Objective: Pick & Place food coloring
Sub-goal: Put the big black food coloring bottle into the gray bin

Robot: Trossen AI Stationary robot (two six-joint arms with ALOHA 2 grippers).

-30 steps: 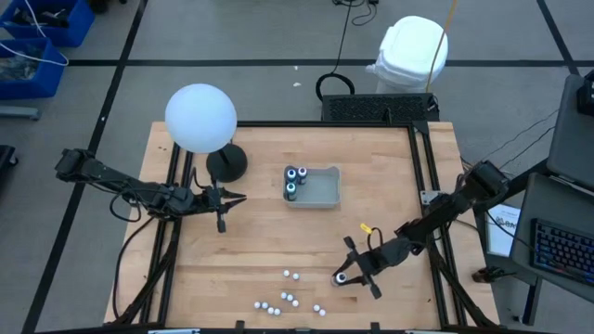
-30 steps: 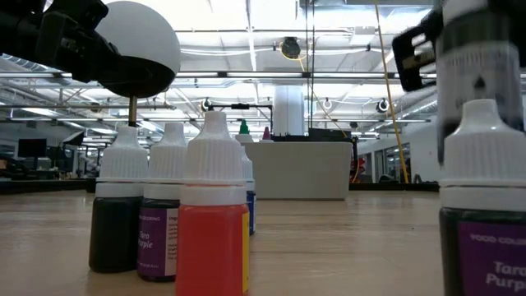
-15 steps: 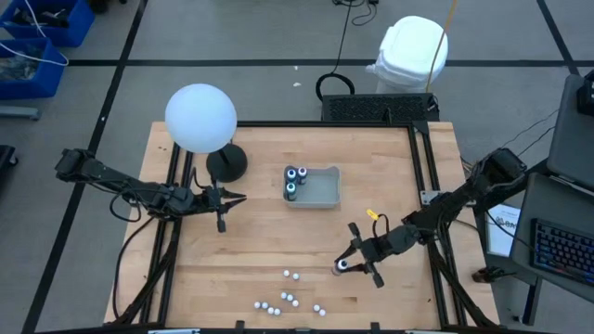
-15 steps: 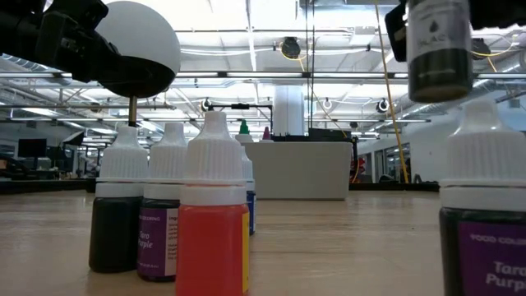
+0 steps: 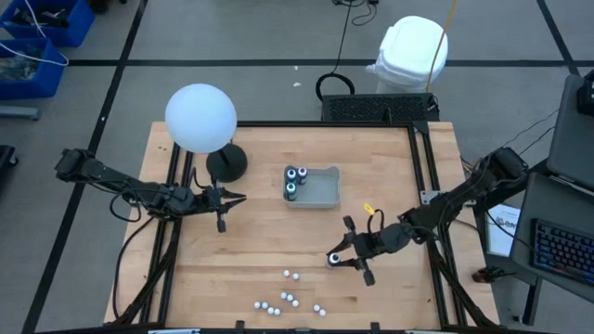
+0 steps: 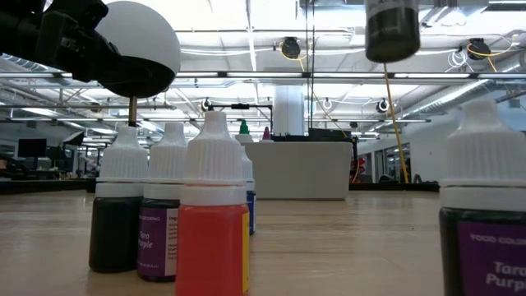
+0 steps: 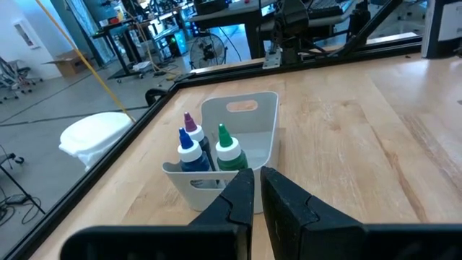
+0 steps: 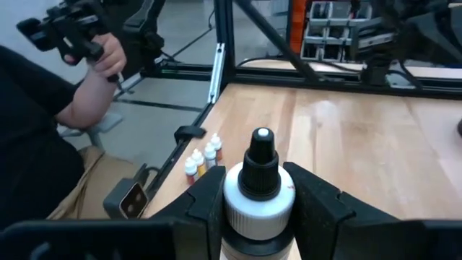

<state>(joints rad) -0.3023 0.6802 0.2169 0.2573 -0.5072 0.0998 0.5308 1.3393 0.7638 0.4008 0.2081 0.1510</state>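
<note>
- Overhead, the right gripper (image 5: 336,260) hangs over the counter (image 5: 260,232) between the grey tray (image 5: 318,188) and the scatter of small white-capped vials (image 5: 288,299), carrying a food coloring bottle (image 5: 333,259). The step in hand looks like the carry to the tray, which already has three bottles (image 5: 292,181) at one end. To do it well, keep the bottle upright, stay high enough to pass over the tray's wall, and come down in the empty part, well apart from the three already there.
- Still overhead, the left gripper (image 5: 223,199) waits near the lamp base (image 5: 226,164), beside the tray.
- At counter level, the carried bottle's dark body (image 6: 392,31) hangs at the top of the picture, well above the wood. A red-filled vial (image 6: 212,215), a dark one (image 6: 115,210) and a purple-labelled one (image 6: 485,205) stand close to the camera, still to be moved.
- From the left wrist, the left jaws are nearly pressed together, with only a slit between them and nothing held; beyond them the tray (image 7: 256,123) holds blue, purple and green bottles (image 7: 204,143).
- From the right wrist, the right jaws are spread to the bottle's width and pinch its white collar (image 8: 260,198) from both sides, dark nozzle up. Four vials (image 8: 203,159) stand near the counter's edge, and a person's hand (image 8: 108,61) grips a controller beyond.
</note>
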